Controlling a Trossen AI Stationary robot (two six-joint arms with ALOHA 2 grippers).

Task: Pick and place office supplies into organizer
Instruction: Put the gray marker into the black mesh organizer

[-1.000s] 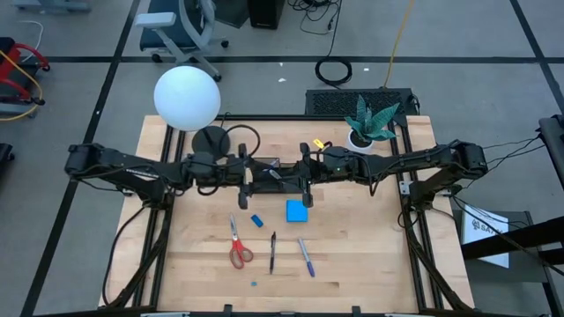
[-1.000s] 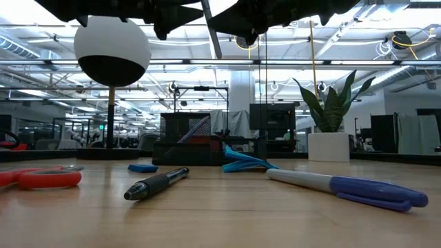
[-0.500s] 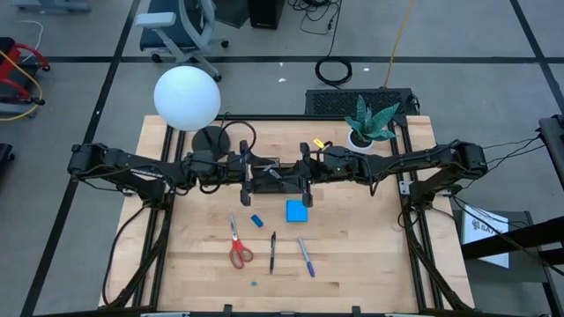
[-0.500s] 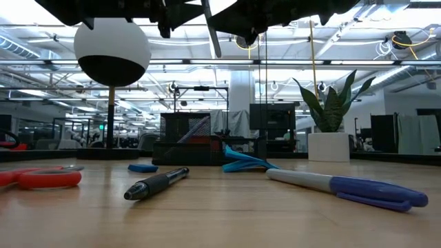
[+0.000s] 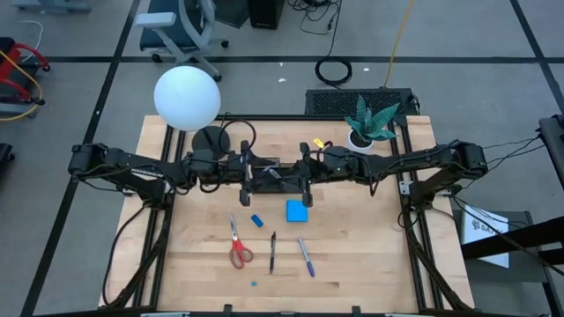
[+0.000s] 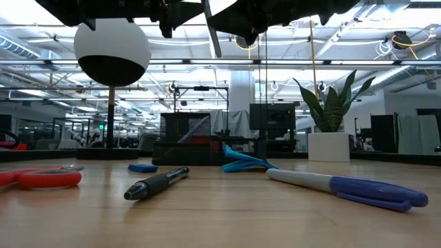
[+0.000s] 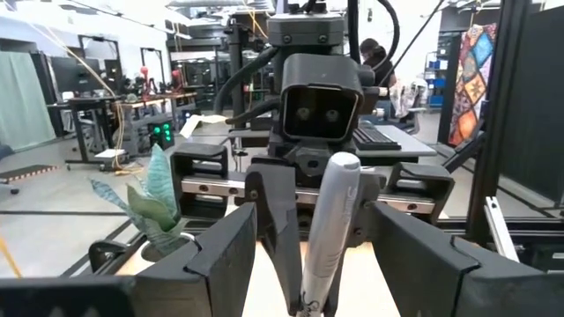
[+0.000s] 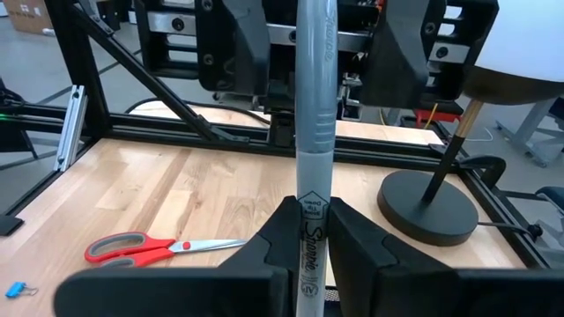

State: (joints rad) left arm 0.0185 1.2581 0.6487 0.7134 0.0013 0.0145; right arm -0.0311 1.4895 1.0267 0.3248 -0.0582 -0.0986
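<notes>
My right gripper (image 5: 300, 173) (image 8: 313, 255) is shut on a grey pen (image 8: 315, 106) above the black organizer (image 6: 207, 141), which the arms mostly hide from above. My left gripper (image 5: 250, 173) (image 7: 322, 273) faces it, open, a finger on each side of the pen (image 7: 328, 229) without touching. On the table lie red-handled scissors (image 5: 236, 246), a blue note pad (image 5: 297, 210), a small blue block (image 5: 256, 220), a tiny blue bit (image 5: 254, 283), a black pen (image 5: 272, 253) and a blue pen (image 5: 306, 257). My right gripper pinches the grey pen between its two fingers (image 8: 273, 238) on the printed part of the barrel (image 8: 313, 224), near the middle. The pen sticks out above and below the fingers. It is lifted clear and slants in the low view (image 6: 211, 31).
A lamp with a white globe (image 5: 187, 99) and round black base (image 5: 210, 141) stands at the far left. A potted plant (image 5: 370, 123) stands at the far right. Bare wood (image 5: 370, 246) lies to the right of the pens.
</notes>
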